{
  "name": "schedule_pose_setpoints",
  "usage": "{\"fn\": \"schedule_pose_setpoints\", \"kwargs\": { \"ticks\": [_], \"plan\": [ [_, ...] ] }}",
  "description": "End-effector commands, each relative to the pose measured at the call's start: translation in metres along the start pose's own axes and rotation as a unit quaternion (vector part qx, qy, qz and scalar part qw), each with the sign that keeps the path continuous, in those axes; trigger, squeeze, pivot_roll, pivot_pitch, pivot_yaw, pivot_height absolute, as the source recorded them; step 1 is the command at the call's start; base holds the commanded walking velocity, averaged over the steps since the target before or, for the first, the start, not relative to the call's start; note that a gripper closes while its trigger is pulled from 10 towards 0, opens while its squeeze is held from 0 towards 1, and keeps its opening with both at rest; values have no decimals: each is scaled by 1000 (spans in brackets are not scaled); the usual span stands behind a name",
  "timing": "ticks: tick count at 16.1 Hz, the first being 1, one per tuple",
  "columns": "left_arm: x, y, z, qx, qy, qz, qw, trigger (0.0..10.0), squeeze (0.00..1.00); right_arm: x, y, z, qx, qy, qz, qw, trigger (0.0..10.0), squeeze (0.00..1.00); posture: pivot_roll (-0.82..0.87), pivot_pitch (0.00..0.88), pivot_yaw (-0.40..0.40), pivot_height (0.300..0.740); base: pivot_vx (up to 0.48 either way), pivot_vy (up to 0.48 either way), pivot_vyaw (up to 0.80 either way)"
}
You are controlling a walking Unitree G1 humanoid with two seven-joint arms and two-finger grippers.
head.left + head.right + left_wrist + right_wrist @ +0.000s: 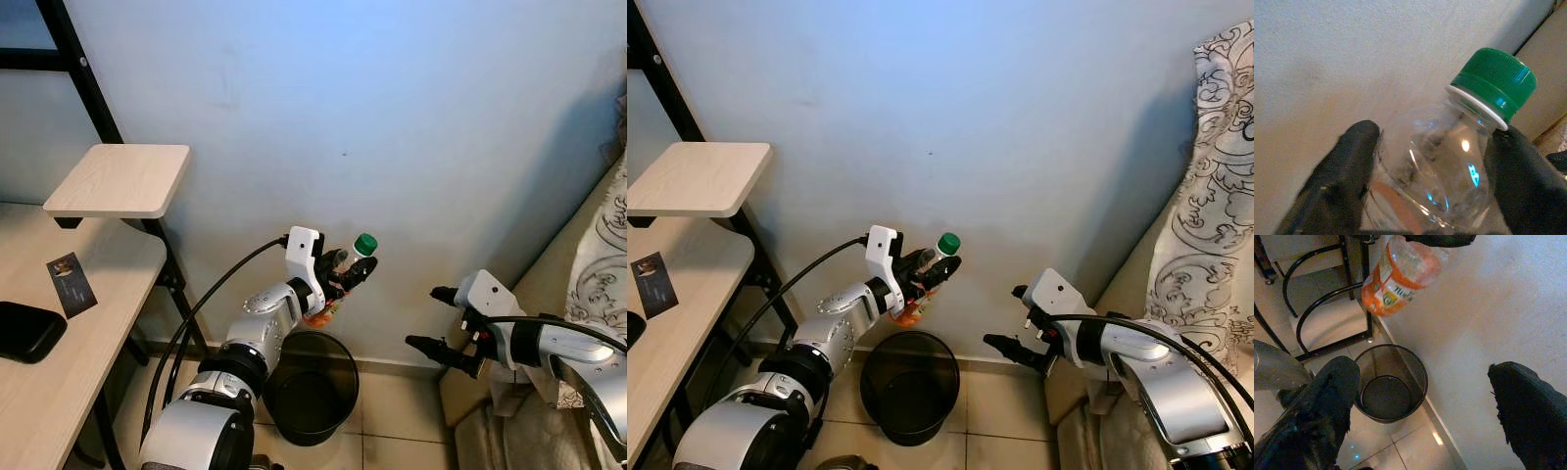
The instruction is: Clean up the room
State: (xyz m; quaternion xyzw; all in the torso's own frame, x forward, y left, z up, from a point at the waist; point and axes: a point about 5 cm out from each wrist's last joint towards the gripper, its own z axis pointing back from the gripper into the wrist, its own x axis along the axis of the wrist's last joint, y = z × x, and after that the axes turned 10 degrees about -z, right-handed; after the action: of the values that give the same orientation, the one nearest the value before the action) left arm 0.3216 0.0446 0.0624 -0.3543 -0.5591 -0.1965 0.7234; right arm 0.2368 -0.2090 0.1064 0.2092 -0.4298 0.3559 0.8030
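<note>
Standing at the far left, a light wooden desk (59, 392) carries a black case (24, 331) and a small dark card (72, 284), with a raised wooden shelf (122, 179) above them on a black metal frame (83, 73). To the right of the desk, the left gripper (345, 274) is raised in front of the pale blue wall (392, 117), its two black fingers (1342, 171) clenched around the neck of a clear plastic bottle (1400, 274). That bottle has a green cap (365, 244) pointing up and to the right and an orange label, and it hangs in the air above a black round waste bin (312, 387) that stands on the tiled floor (392, 411) against the wall. The bin looks dark inside. Further right, the right gripper (439, 318) is held near the wall well above the bin's rim, its fingers spread wide apart with nothing between them. At the far right edge lies a patterned cloth (1215, 196) over beige upholstery (549, 284).
</note>
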Motion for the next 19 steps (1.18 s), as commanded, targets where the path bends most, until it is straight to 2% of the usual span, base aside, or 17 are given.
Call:
{"fn": "schedule_pose_setpoints", "kwargs": {
  "ticks": [1,11,16,17,19],
  "plan": [
    [2,-2,-3,-10,2,4,1000,10000,1000,5,1,0,3,-6,5,1000,10000,0,21,0,11,740,0,0,0],
    [-7,-2,3,-38,22,-12,999,10000,1000,5,1,-6,4,-5,8,1000,10000,0,38,0,8,740,0,0,0],
    [-11,7,24,-57,15,-64,996,10000,1000,5,2,-12,-3,-16,4,1000,10000,0,58,0,13,740,0,0,0],
    [-10,10,33,-51,11,-89,995,10000,1000,5,4,-14,-20,-34,-10,999,10000,0,65,0,17,740,0,0,0],
    [-1,16,53,-1,-13,-143,990,10000,1000,5,7,-22,-81,-78,-53,992,10000,0,71,0,26,740,0,0,0]
  ]
}}
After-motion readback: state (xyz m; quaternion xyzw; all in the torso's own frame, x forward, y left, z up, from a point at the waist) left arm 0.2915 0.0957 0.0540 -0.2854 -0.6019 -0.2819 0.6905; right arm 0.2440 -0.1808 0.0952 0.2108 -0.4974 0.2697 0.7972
